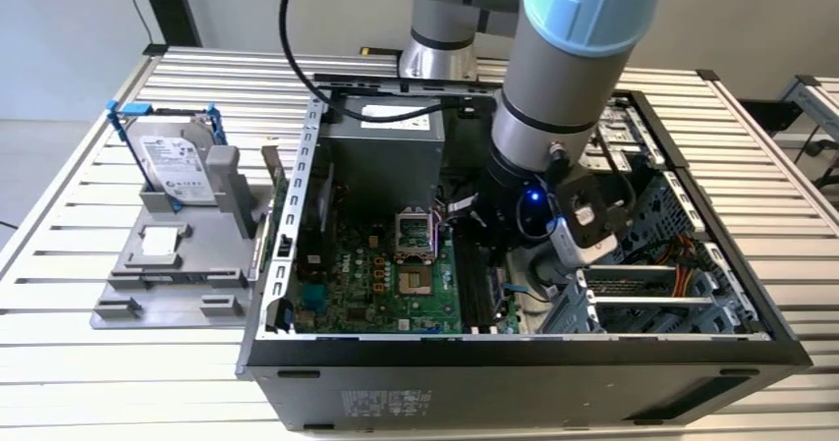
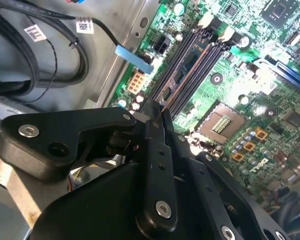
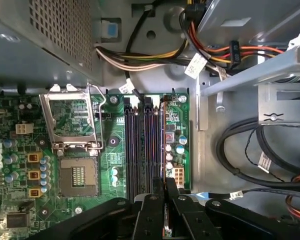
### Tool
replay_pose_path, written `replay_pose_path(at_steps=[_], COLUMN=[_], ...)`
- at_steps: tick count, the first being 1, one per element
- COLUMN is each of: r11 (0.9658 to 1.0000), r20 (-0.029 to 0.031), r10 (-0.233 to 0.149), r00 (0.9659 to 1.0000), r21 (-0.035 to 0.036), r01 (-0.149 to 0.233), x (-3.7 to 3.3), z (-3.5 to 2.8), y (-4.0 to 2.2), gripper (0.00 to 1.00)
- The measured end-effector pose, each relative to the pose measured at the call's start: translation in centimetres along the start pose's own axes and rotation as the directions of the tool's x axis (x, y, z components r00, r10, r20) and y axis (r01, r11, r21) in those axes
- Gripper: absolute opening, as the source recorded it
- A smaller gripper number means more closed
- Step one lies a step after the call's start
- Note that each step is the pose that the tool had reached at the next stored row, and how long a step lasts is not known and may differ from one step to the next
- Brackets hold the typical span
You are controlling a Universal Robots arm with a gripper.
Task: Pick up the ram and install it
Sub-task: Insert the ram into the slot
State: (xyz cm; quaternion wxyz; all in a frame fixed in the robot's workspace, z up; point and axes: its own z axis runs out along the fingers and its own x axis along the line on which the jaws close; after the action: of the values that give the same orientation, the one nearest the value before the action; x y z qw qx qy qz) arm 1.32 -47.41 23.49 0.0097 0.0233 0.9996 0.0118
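Note:
The ram (image 2: 186,65) is a slim dark stick with chips on its face. It lies along the memory slot nearest the motherboard's edge. In the first wrist view the ram (image 3: 162,145) shows edge-on as a thin line beside the black memory slots (image 3: 140,145). My gripper (image 3: 164,187) is shut on its near end, black fingers (image 2: 151,131) pressed together around it. I cannot tell whether the stick sits fully in the slot. In the exterior view the gripper (image 1: 492,230) reaches down inside the open computer case (image 1: 525,353), over the green motherboard (image 1: 380,284).
The empty CPU socket (image 3: 75,150) lies beside the slots. Cable bundles (image 3: 250,150) and metal drive bays (image 1: 655,284) crowd the case on the exterior view's right. A grey holder (image 1: 177,264) with a silver hard drive (image 1: 177,166) stands on the slatted table, left of the case.

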Motion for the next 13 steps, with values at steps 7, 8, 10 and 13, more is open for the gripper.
replay_pose_path(at_steps=[7, 8, 10, 13], r11=[1.0000, 1.0000, 1.0000, 1.0000], r20=[-0.0001, -0.0001, -0.0002, -0.0001], r10=[-0.003, -0.004, -0.006, -0.007], r00=[1.0000, 1.0000, 1.0000, 1.0000], r21=[0.0002, 0.0002, -0.0001, -0.0003], r01=[0.003, 0.004, 0.006, 0.007], x=[0.01, 0.01, 0.02, 0.06], z=[0.71, 0.72, 0.74, 0.90], y=[-0.16, -0.16, -0.16, -0.16], gripper=[0.00, 0.00, 0.00, 0.00])
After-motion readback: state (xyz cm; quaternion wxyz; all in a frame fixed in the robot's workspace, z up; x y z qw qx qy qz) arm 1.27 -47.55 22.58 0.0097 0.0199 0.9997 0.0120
